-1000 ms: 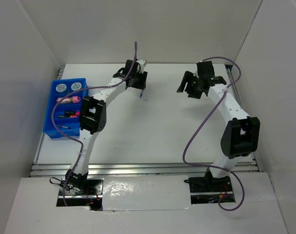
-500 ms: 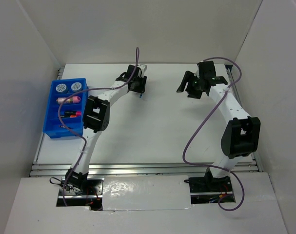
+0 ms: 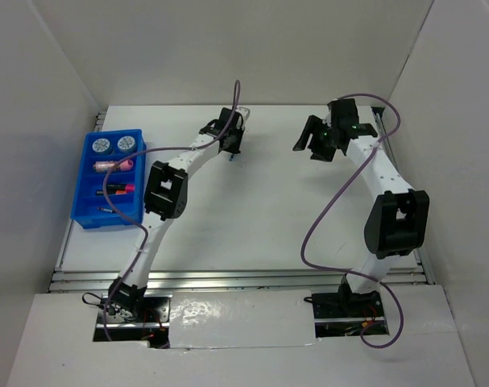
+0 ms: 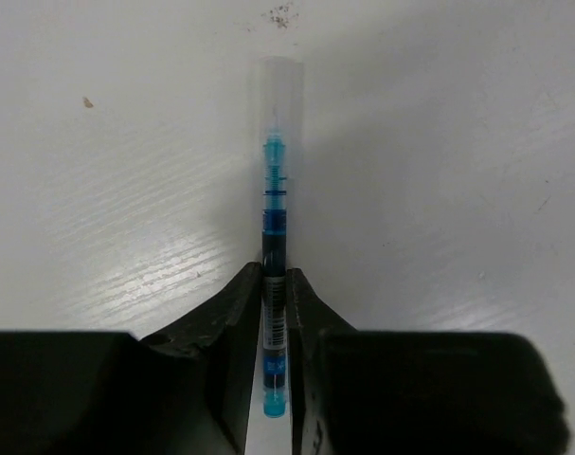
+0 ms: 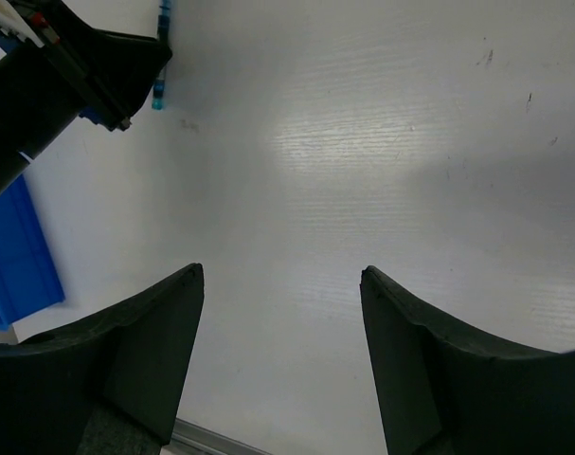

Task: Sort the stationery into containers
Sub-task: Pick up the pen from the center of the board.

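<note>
My left gripper is shut on a thin blue pen with a clear cap. It holds the pen on the far middle of the table; in the top view the gripper is far right of the blue tray. The tray holds two tape rolls, a pink marker, a highlighter and a thin pen. My right gripper is open and empty above bare table; in the top view it is at the far right. The blue pen's end also shows in the right wrist view.
White walls close in the table on the left, back and right. A metal rail runs along the near edge. Purple cables loop from both arms. A corner of the blue tray shows in the right wrist view.
My left gripper has moved down and closed in on the blue pen. The right arm has barely moved.
</note>
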Robot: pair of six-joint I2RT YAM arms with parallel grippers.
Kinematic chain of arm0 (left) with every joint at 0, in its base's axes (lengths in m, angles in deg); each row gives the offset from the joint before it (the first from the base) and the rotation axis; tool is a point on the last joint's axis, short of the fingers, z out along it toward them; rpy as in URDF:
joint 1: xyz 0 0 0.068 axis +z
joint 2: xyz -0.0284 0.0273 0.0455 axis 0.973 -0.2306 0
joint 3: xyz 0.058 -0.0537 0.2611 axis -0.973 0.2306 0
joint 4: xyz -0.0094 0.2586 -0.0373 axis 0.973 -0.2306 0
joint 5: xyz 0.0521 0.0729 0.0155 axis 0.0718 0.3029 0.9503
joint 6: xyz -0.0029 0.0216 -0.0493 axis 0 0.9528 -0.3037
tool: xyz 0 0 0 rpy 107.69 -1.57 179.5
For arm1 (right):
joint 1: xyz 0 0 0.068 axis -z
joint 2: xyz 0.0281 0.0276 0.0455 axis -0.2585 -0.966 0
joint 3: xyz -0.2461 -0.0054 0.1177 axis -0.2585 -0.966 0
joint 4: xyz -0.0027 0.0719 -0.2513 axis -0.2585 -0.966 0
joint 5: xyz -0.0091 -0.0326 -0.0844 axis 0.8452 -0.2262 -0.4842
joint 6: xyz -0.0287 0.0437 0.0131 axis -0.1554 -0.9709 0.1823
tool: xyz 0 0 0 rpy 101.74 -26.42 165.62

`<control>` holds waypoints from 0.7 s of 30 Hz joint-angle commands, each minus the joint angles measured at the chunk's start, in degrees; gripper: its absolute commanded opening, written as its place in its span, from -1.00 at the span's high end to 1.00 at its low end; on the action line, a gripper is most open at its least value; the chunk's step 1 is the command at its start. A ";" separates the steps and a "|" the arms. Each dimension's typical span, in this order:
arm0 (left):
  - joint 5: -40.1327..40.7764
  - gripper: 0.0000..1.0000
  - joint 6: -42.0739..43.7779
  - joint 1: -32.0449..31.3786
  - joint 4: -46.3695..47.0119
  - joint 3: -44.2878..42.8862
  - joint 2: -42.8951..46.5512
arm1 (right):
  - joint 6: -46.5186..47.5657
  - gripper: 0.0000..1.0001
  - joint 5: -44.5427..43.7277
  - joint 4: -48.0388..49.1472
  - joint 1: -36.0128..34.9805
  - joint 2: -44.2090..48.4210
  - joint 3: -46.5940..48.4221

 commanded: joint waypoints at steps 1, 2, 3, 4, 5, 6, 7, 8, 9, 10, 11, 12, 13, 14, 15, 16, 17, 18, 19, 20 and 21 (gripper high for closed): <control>2.33 0.46 1.44 -0.87 -8.70 0.77 -2.13 | 0.14 -0.47 1.03 -0.93 0.44 -0.74 3.12; 1.72 0.51 1.61 -0.87 -9.23 1.99 -1.86 | 0.31 -0.46 1.21 -1.02 0.44 -0.83 3.21; 1.37 0.56 1.53 -0.78 -9.58 2.53 -1.77 | 0.40 -0.46 1.30 -1.10 0.53 -0.83 3.30; 0.32 0.60 1.44 -0.78 -10.02 3.14 -0.99 | 0.58 -0.46 1.38 -1.11 0.53 -0.49 3.21; -0.73 0.64 1.35 -0.69 -10.20 4.02 -0.28 | 0.58 -0.45 1.30 -0.93 0.45 -0.22 3.04; -2.14 0.75 1.00 -0.34 -10.11 6.38 0.51 | 0.75 -0.45 1.30 -1.10 0.44 0.30 2.95; -3.63 0.82 0.65 0.01 -9.33 8.05 3.47 | 0.84 -0.44 1.30 -1.11 0.36 0.57 2.86; -7.38 0.92 0.47 0.97 -5.84 13.73 5.76 | 1.10 -0.43 1.38 -1.02 0.53 0.92 2.34; -9.25 0.95 0.73 1.42 -2.50 17.79 12.23 | 1.19 -0.43 1.47 -0.58 0.45 1.97 1.99; -10.75 0.99 1.08 1.86 1.54 22.00 15.86 | 1.63 -0.43 1.82 -0.40 0.53 2.41 1.55; -12.24 1.00 2.74 2.47 5.32 29.96 19.81 | 1.81 -0.41 1.91 -0.23 0.45 2.94 0.59; -12.87 1.00 3.71 2.82 11.27 33.09 26.81 | 2.24 -0.41 2.17 0.21 0.27 3.90 0.31; -14.26 1.00 6.07 3.87 13.07 36.86 29.75 | 2.68 -0.41 2.52 0.39 0.09 4.43 -0.65; -17.06 1.00 7.05 4.66 13.27 37.51 34.74 | 2.95 -0.41 2.61 0.91 -0.08 5.66 -1.00; -19.44 1.00 8.11 5.54 11.53 37.34 36.62 | 3.21 -0.41 2.88 1.09 -0.08 6.10 -1.44; -22.51 1.00 12.55 7.99 9.60 36.21 38.29 | 3.48 -0.41 2.97 1.35 -0.34 6.63 -2.14; -32.02 1.00 15.03 9.75 7.05 35.33 41.27 | 3.65 -0.41 3.14 1.79 -0.43 7.42 -2.50; -36.99 1.00 19.24 11.60 1.63 33.84 42.77 | 4.09 -0.41 3.84 1.88 -0.70 7.60 -2.94; -40.96 1.00 20.67 15.70 -0.77 33.48 44.01 | 4.18 -0.41 4.11 1.88 -0.87 7.78 -3.20; -44.04 1.00 22.25 18.01 -2.71 33.04 46.63 | 4.36 -0.41 4.28 2.06 -0.96 8.04 -3.38; -48.77 1.00 26.18 20.29 -6.47 32.68 47.96 | 4.36 -0.40 4.37 2.06 -1.14 8.04 -3.73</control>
